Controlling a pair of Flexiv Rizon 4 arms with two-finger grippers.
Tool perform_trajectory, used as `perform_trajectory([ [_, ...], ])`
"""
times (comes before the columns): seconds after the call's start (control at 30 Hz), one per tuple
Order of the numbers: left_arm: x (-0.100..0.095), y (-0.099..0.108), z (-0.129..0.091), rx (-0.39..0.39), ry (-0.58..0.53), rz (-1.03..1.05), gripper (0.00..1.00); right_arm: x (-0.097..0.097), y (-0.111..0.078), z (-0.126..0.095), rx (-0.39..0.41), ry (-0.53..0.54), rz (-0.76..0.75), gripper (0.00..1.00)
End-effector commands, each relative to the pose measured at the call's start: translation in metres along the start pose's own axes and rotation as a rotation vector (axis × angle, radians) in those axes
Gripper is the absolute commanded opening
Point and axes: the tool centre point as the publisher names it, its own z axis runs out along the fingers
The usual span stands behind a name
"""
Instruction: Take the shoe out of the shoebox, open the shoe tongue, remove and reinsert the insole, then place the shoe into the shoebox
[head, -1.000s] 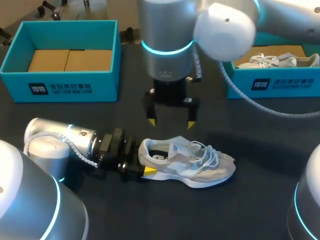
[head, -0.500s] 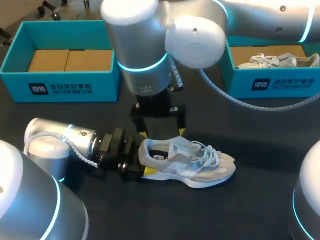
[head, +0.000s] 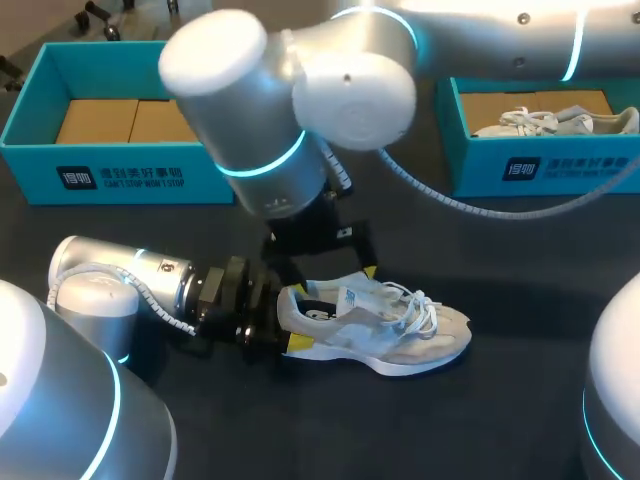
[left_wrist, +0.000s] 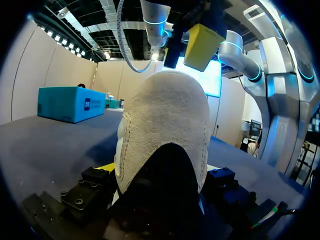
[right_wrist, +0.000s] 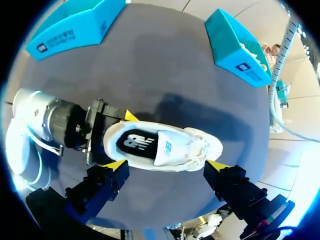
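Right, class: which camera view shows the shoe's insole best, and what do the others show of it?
The right wrist view: it looks straight down into the shoe, so the dark insole shows plainly. The head view catches a sliver; the left wrist view shows only the heel.

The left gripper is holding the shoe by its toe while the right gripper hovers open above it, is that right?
Not quite: the left gripper holds the shoe by its heel, not its toe, as the head view shows. The right gripper does hover open above it.
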Motion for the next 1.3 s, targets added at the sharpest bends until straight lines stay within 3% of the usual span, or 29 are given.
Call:
perform_trajectory([
  [0.03,-0.001,0.001,0.000,-0.001,-0.002,0.000,0.00,0.007,-0.008,0.008,-0.027,-0.071,0.669,1.00],
  [0.43,-0.001,0.001,0.000,-0.001,-0.002,0.000,0.00,0.005,0.000,0.029,-0.079,-0.071,0.705,1.00],
  [0.7,-0.001,0.001,0.000,-0.001,-0.002,0.000,0.00,-0.003,-0.001,0.034,-0.098,-0.083,0.725,1.00],
  [1.3,-0.001,0.001,0.000,-0.001,-0.002,0.000,0.00,-0.030,0.008,0.068,-0.105,-0.050,0.727,1.00],
])
